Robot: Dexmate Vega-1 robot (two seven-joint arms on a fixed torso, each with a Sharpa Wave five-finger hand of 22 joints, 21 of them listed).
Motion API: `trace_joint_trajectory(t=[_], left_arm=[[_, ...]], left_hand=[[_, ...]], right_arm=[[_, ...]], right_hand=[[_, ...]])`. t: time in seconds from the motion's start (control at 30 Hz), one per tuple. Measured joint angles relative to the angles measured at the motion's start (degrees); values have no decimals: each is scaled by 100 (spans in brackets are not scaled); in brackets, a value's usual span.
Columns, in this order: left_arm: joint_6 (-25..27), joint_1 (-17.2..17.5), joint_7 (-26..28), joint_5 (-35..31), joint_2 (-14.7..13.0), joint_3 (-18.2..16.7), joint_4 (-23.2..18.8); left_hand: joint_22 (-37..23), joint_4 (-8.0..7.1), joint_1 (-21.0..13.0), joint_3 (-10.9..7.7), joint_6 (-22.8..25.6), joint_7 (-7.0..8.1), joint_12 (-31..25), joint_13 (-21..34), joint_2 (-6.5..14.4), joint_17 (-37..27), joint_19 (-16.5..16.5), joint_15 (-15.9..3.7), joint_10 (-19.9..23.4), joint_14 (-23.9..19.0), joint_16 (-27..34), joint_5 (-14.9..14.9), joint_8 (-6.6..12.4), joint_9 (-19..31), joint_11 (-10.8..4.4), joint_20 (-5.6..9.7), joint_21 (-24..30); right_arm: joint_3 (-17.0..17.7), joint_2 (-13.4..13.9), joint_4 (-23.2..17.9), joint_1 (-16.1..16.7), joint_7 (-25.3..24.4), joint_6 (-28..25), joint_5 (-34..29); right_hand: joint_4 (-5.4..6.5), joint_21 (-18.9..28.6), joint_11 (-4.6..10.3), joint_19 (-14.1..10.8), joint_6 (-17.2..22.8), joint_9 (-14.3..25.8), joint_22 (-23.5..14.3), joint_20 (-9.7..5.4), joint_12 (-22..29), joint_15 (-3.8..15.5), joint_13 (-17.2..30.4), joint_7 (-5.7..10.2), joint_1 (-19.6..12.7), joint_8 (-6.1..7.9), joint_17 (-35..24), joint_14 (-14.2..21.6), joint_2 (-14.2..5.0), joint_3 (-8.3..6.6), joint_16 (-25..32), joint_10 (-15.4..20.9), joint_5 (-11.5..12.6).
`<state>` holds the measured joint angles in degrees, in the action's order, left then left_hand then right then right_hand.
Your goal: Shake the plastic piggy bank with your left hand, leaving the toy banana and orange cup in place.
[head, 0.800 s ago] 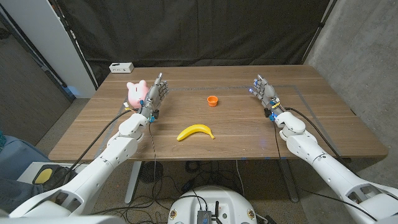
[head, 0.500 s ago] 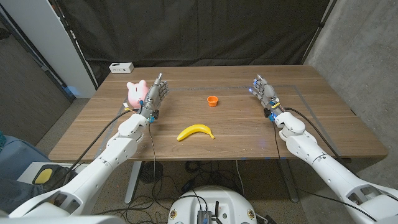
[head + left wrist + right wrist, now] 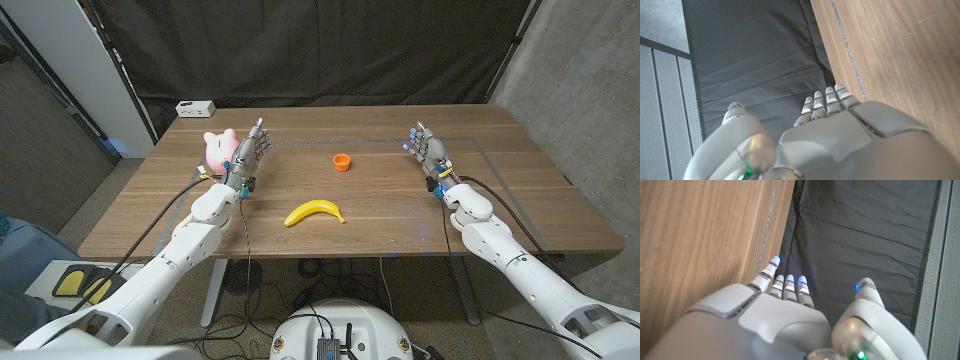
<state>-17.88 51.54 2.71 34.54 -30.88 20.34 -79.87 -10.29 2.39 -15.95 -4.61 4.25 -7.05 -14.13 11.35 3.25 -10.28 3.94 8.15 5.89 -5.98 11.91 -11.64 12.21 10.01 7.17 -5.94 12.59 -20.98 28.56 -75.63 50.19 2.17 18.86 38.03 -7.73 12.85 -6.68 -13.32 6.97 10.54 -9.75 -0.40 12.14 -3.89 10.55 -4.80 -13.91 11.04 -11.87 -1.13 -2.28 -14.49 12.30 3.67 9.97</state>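
Nothing moved – banana [image 3: 314, 212], orange cup [image 3: 342, 162] mid-table

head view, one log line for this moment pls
left hand: open beside piggy bank | right hand: open | banana, orange cup: on table

A wooden table [image 3: 500, 200] carries a pink piggy bank [image 3: 218, 150], toy banana [image 3: 314, 212], orange cup [image 3: 342, 161] and white box [image 3: 194, 107].

We see a wooden desk [image 3: 400, 215], a small white box [image 3: 195, 107] at its 11 o'clock corner. Black curtain [image 3: 320, 50] hangs behind at 12 o'clock. Cables [image 3: 300, 275] on the floor at 6 o'clock, yellow-marked object [image 3: 75, 283] at 8 o'clock.
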Motion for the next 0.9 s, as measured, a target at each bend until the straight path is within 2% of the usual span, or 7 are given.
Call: trace_joint_trajectory(t=[0.13,0.27,0.5,0.9], left_arm=[[-83,14,78,-101,-12,-11,-17],[-149,23,121,-187,-47,-25,-39],[-349,89,366,-508,-119,-74,-133],[-674,108,723,-1030,-231,-196,-113]], left_hand=[[0,72,-83,-24,149,-11,-50,0,24,0,139,-36,119,-123,0,21,21,0,19,10,35],[0,95,-126,-47,202,-21,-50,0,68,0,207,-29,180,-173,0,43,21,-1,-42,-45,57],[0,199,-270,-105,385,-22,-112,-1,90,0,415,-72,396,-400,45,65,21,0,-53,-63,96],[1,205,-300,-112,405,-1,-116,-1,60,0,445,-58,446,-427,44,65,20,-1,-42,-93,101]], right_arm=[[12,0,3,20,27,77,0],[22,-4,11,35,41,148,-6],[32,-19,14,63,64,268,-36],[14,-46,-52,134,-15,311,-100]], right_hand=[[0,0,0,0,0,0,0,0,0,0,0,0,0,0,0,0,0,0,0,0,0],[0,0,25,-31,0,0,0,-31,-28,0,0,0,-22,0,0,0,-22,0,0,-24,0],[0,-43,2,-31,-1,-1,0,-31,-28,-9,-1,0,-52,0,0,-54,-53,0,-23,-63,0],[0,-87,3,-31,-1,-1,1,-31,-28,-8,-1,0,-52,0,0,-54,-53,0,-23,-63,0]])
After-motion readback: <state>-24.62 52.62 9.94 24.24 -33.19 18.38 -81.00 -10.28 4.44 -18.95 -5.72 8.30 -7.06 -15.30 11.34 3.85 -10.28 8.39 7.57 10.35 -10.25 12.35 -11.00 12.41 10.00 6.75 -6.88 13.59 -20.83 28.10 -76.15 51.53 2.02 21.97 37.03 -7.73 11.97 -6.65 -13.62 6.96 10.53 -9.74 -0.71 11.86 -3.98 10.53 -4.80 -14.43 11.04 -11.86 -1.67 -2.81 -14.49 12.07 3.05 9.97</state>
